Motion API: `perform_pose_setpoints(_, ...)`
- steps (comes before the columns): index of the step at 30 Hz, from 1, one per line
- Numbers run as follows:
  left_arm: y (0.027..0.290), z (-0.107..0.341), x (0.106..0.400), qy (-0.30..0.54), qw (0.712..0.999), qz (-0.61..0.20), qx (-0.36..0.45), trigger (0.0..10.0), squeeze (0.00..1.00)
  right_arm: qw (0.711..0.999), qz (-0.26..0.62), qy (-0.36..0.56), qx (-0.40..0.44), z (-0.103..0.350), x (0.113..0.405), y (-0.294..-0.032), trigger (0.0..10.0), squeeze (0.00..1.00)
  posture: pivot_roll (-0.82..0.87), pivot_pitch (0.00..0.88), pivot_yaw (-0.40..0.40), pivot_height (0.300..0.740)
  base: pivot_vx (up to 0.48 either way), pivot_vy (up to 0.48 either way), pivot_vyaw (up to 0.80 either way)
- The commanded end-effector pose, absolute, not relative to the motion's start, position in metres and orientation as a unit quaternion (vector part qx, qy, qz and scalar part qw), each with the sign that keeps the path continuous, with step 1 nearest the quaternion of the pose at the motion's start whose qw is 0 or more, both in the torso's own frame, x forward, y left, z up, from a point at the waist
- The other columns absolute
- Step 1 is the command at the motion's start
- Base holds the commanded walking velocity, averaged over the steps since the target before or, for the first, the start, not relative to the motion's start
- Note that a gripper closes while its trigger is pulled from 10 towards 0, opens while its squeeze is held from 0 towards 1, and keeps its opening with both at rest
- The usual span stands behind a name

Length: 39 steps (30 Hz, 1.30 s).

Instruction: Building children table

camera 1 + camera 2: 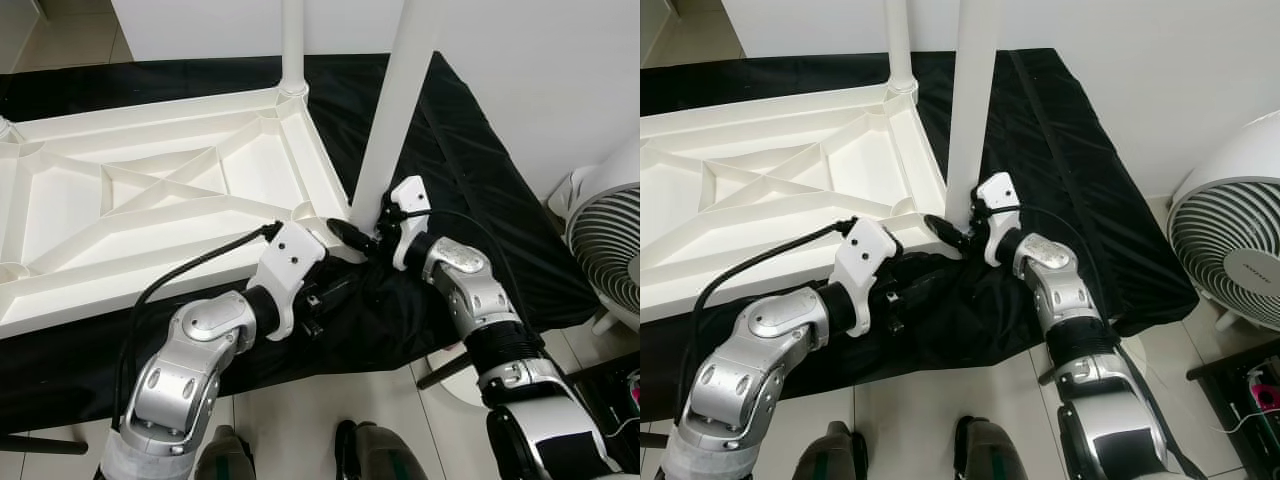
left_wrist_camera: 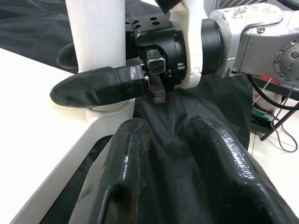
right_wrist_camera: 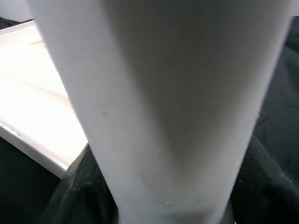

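Note:
The white children's table top (image 1: 150, 190) lies upside down on a black cloth (image 1: 470, 170), ribbed underside up. One white leg (image 1: 292, 45) stands in the far corner socket. A second white leg (image 1: 395, 110) stands tilted at the near right corner. My right gripper (image 1: 362, 232) is shut on its base, one black finger (image 2: 98, 88) in front of the leg and one behind. My left gripper (image 2: 168, 128) sits just left of it, low over the cloth by the table's edge, its fingers (image 2: 126, 158) a little apart with only cloth between them.
A white fan (image 1: 610, 240) stands on the floor to the right, close to my right elbow. A white wall runs behind the cloth. The cloth's near edge hangs over pale floor tiles (image 1: 330, 400), where my feet show.

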<state>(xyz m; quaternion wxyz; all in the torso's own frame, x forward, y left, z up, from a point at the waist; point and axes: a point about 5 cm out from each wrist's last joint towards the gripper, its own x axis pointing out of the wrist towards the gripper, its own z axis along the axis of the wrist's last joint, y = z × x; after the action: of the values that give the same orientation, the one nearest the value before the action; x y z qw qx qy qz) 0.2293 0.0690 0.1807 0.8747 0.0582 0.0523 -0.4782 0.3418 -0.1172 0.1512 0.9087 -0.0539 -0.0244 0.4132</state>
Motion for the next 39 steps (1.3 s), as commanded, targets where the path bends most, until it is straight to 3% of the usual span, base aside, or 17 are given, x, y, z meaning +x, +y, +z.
perform_pose_setpoints(1,0.072,0.178,0.23,0.058,0.897,-0.435,0.059,10.0,0.0,0.915,0.399,-0.033,-0.053,0.149,0.337,-0.119,8.5,0.0,-0.03,0.109,-0.017,0.74,0.0,0.0,0.0)
perform_pose_setpoints(2,0.072,0.177,0.228,0.06,0.897,-0.435,0.058,10.0,0.0,0.922,0.382,-0.034,-0.048,0.148,0.334,-0.119,10.0,0.0,-0.03,0.109,-0.017,0.74,0.0,0.0,0.0)
perform_pose_setpoints(9,0.071,0.176,0.226,0.062,0.896,-0.437,0.056,10.0,0.0,0.954,0.293,-0.038,-0.057,0.145,0.331,-0.123,10.0,0.0,-0.03,0.112,-0.02,0.74,0.0,0.0,0.0)
perform_pose_setpoints(10,0.071,0.175,0.225,0.063,0.895,-0.439,0.056,10.0,0.0,0.972,0.229,-0.038,-0.038,0.146,0.326,-0.123,10.0,0.0,-0.04,0.11,-0.022,0.74,0.0,0.0,0.0)
perform_pose_setpoints(11,0.071,0.175,0.225,0.063,0.895,-0.439,0.056,10.0,0.0,0.972,0.229,-0.038,-0.038,0.146,0.326,-0.123,10.0,0.0,-0.04,0.11,-0.022,0.74,0.0,0.0,0.0)
perform_pose_setpoints(16,0.069,0.174,0.224,0.065,0.891,-0.445,0.054,10.0,0.0,0.998,0.058,-0.026,-0.027,0.146,0.311,-0.124,10.0,0.0,-0.05,0.108,-0.019,0.74,0.0,0.0,0.0)
perform_pose_setpoints(27,0.067,0.174,0.222,0.066,0.887,-0.454,0.053,10.0,0.0,1.0,0.012,-0.028,0.004,0.148,0.298,-0.116,10.0,0.0,-0.06,0.117,-0.015,0.74,0.0,0.0,0.0)
perform_pose_setpoints(28,0.067,0.174,0.223,0.067,0.887,-0.454,0.053,10.0,0.0,0.999,0.016,-0.032,0.012,0.149,0.297,-0.118,10.0,1.0,-0.06,0.117,-0.015,0.74,0.0,0.0,0.0)
perform_pose_setpoints(36,0.068,0.174,0.223,0.067,0.889,-0.451,0.051,10.0,0.0,0.998,0.041,-0.039,0.025,0.154,0.294,-0.115,10.0,1.0,-0.06,0.12,-0.019,0.74,0.0,0.0,0.0)
perform_pose_setpoints(39,0.067,0.174,0.224,0.066,0.89,-0.448,0.049,10.0,0.0,0.99,0.12,-0.067,0.012,0.168,0.297,-0.112,10.0,0.94,-0.06,0.123,-0.02,0.74,0.0,0.0,0.0)
